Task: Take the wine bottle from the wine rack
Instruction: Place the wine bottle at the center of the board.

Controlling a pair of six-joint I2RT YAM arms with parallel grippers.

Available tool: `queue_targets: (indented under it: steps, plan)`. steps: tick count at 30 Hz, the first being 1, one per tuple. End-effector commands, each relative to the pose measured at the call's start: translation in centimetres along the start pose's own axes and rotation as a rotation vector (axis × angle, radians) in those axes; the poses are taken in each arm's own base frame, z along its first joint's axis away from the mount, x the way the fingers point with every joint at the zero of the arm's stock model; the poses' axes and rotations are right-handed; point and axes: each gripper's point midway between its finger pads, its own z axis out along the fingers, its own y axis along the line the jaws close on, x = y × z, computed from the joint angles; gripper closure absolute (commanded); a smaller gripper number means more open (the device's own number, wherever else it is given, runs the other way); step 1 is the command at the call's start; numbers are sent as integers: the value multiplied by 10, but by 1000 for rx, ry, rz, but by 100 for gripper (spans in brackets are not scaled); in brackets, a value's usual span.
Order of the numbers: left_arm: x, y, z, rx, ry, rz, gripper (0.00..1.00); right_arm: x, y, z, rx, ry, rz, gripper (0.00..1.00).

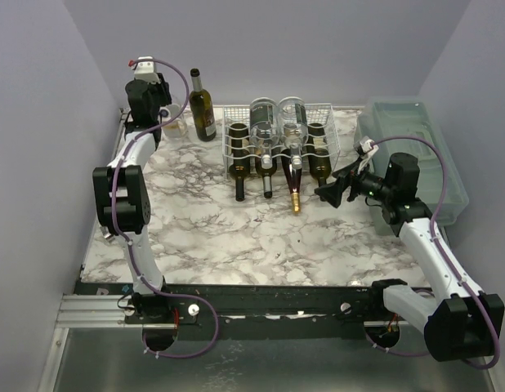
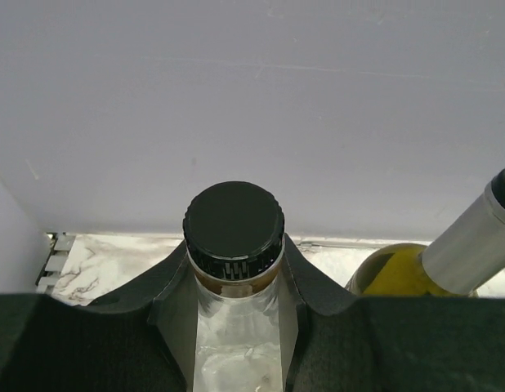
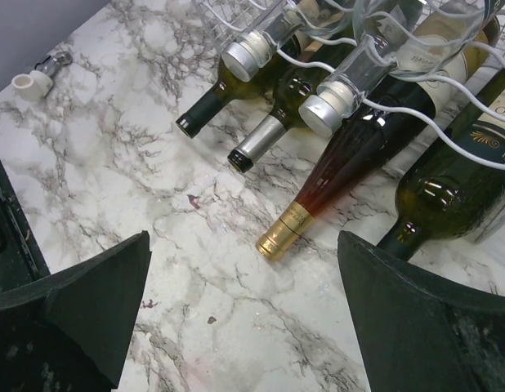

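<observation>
My left gripper [image 2: 236, 273] is shut on the neck of a clear wine bottle [image 2: 234, 224], just below its black screw cap. In the top view the left gripper [image 1: 161, 113] sits at the back left corner, well left of the rack, and the bottle's clear body [image 1: 176, 129] shows beside it. The white wire wine rack [image 1: 233, 140] stands at the back middle and holds several lying bottles, two of them clear on the upper row. My right gripper [image 1: 331, 193] is open and empty just off the rack's front right. In the right wrist view the right gripper [image 3: 244, 245] faces a gold-capped bottle [image 3: 282, 235].
A dark olive bottle [image 1: 203, 106] stands upright between my left gripper and the rack, and shows as the olive bottle [image 2: 399, 273] in the left wrist view. A translucent plastic box [image 1: 416, 155] sits at the table's right edge. Bottle necks [image 3: 251, 149] stick out of the rack front.
</observation>
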Motion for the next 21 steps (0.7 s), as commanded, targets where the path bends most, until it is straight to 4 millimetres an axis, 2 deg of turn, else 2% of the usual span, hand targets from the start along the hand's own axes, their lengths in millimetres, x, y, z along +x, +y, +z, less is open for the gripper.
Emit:
queue_targets:
  steps: [1, 6, 14, 21]
  plan:
    - [-120, -6, 3, 6, -354, -24, 100, 0, 1, 0, -17, 14, -3, 0]
    - [-115, -4, 13, 0, -356, -39, 100, 1, 0, 1, -18, 20, 1, 0]
    - [-97, -4, 25, 5, -334, -50, 100, 6, -2, 3, -16, 35, 10, 0]
    - [-79, -7, 31, 13, -307, -41, 84, 8, -5, 4, -13, 43, 10, 0]
